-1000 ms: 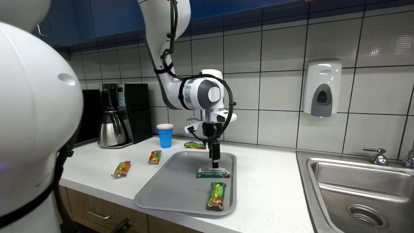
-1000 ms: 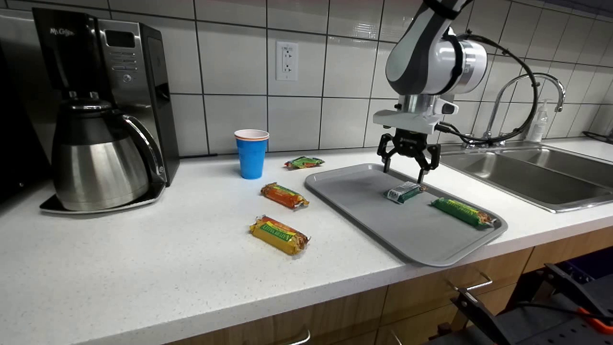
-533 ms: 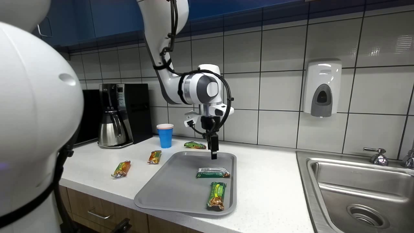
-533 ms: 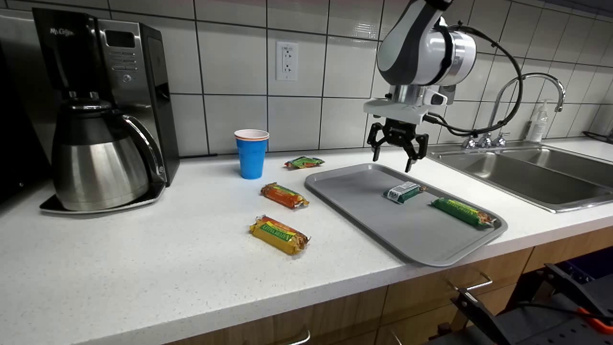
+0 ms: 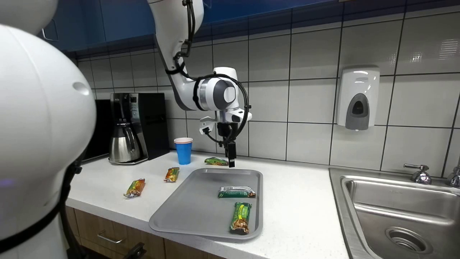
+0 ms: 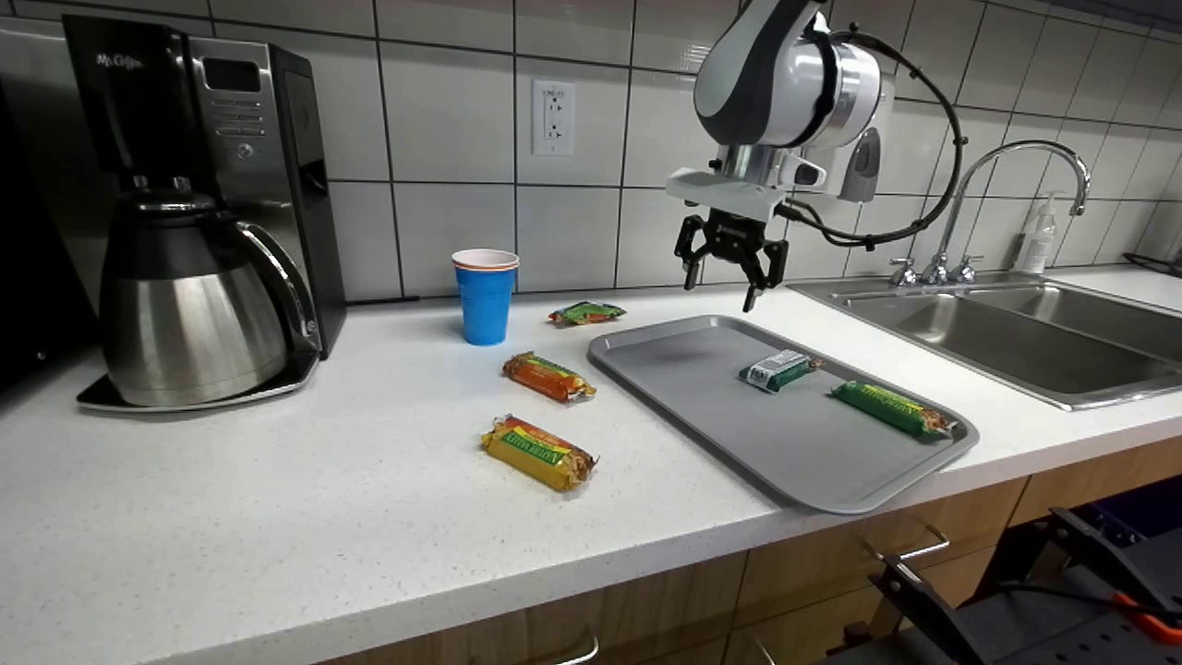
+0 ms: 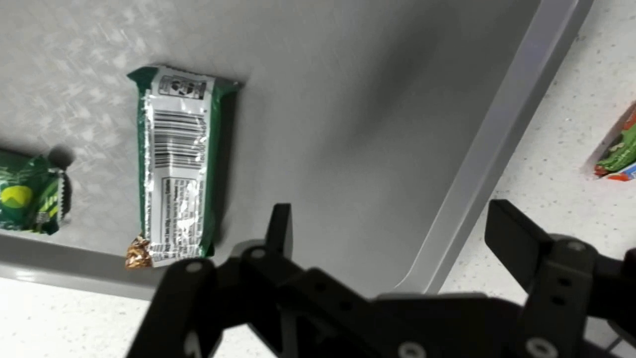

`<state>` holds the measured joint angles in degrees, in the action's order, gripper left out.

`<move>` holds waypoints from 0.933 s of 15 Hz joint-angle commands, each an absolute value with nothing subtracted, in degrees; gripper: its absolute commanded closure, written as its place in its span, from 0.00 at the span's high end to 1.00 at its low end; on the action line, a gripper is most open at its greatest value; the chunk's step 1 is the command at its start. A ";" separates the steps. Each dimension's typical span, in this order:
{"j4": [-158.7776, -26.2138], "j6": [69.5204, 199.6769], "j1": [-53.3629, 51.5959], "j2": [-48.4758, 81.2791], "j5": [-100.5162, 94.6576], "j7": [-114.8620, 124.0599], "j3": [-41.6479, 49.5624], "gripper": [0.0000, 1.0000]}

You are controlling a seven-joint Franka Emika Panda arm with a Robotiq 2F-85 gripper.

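Note:
My gripper [image 6: 720,288] is open and empty. It hangs above the back edge of the grey tray [image 6: 739,434], and the wrist view shows its spread fingers [image 7: 390,219] with the tray rim between and below them. A dark green bar, barcode side up [image 7: 176,169], lies flat on the tray; it also shows in an exterior view [image 5: 236,192]. A green and yellow bar [image 5: 240,217] lies near the tray's front right corner. A green-red packet [image 6: 587,313] lies on the counter behind the tray, partly visible in the wrist view [image 7: 621,151].
An orange bar [image 6: 549,377] and a yellow bar [image 6: 538,454] lie on the white counter beside the tray. A blue cup [image 6: 486,296] and a coffee maker [image 6: 203,277] stand near the tiled wall. A steel sink [image 5: 402,216] lies on the tray's other side.
The gripper has risen from beside the dark green bar and moved back toward the wall and the green-red packet. Its fingers stay open. The bars and tray have not moved.

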<state>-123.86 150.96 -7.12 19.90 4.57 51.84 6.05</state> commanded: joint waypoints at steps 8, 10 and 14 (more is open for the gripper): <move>-112.50 147.42 -9.58 27.23 5.26 57.90 4.91 1.00; -110.52 147.05 -10.13 28.72 5.23 58.99 4.99 1.00; -106.25 145.29 -11.48 31.57 4.68 61.60 5.27 1.00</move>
